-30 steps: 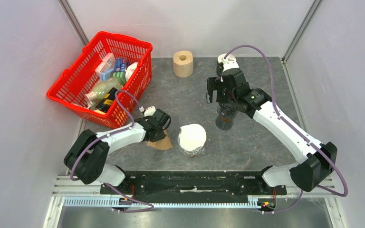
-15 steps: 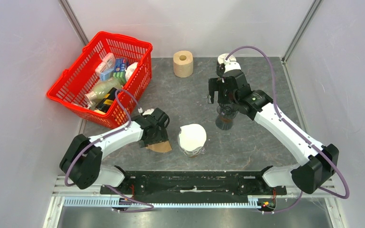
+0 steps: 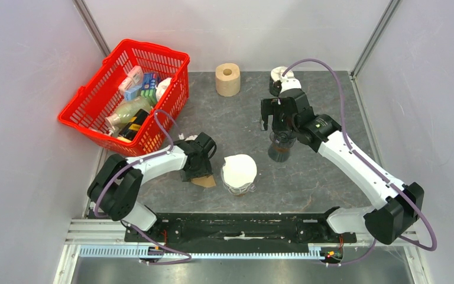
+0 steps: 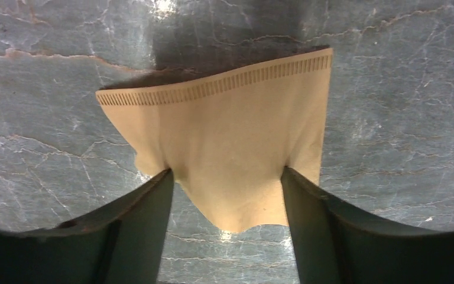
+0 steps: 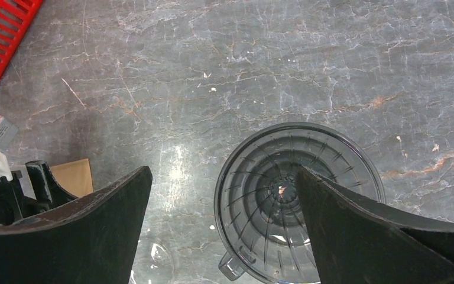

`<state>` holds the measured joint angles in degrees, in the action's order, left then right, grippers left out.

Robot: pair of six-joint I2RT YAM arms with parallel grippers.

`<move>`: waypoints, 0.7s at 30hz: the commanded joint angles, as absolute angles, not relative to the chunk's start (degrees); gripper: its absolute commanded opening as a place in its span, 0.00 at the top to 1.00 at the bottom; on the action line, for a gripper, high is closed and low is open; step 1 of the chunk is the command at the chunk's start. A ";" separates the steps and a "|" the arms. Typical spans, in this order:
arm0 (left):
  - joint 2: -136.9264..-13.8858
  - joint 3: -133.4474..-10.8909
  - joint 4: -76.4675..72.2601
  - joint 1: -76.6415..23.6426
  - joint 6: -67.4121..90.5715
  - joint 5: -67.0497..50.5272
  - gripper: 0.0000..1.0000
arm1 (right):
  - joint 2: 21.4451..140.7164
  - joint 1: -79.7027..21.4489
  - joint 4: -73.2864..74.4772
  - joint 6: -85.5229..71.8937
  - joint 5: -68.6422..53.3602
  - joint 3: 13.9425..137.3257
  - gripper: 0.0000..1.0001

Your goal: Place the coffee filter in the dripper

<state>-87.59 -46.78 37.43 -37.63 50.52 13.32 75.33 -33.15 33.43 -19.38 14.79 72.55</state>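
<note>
Both open and empty, the left end effector (image 4: 226, 173) is straddling the brown coffee filter (image 4: 230, 130) lying on the desk (image 4: 35, 130), likely to pinch it up, while the right end effector (image 5: 221, 171) is hovering over the dripper (image 5: 260, 189), perhaps to steady it.

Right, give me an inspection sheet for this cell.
Surface: dark marbled table, a few pale specks near the dripper.
Job's things: brown coffee filter lying on the table; dripper upright, no filter inside.
Clutter: red basket of groceries, paper roll, white-topped glass vessel.
Tools: left tool open, astride the filter; right tool open above the dripper.
Cables: purple cable looped along each arm, no snag seen.
Surroundings: plain pale walls; nothing else seen.
</note>
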 commanded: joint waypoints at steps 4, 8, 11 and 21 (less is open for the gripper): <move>-91.95 -44.71 33.67 -37.53 50.01 12.09 0.47 | 73.23 -32.86 31.64 -18.72 15.95 72.25 0.01; -90.24 -46.23 35.55 -37.53 49.41 13.08 0.63 | 73.00 -32.87 31.60 -18.81 16.11 72.25 0.01; -87.91 -47.77 36.75 -37.53 48.62 13.95 0.65 | 72.56 -32.86 31.59 -18.84 15.77 72.16 0.01; -73.30 -58.20 37.67 -37.55 40.65 22.44 0.75 | 67.08 -32.80 26.62 -21.83 11.40 68.65 0.01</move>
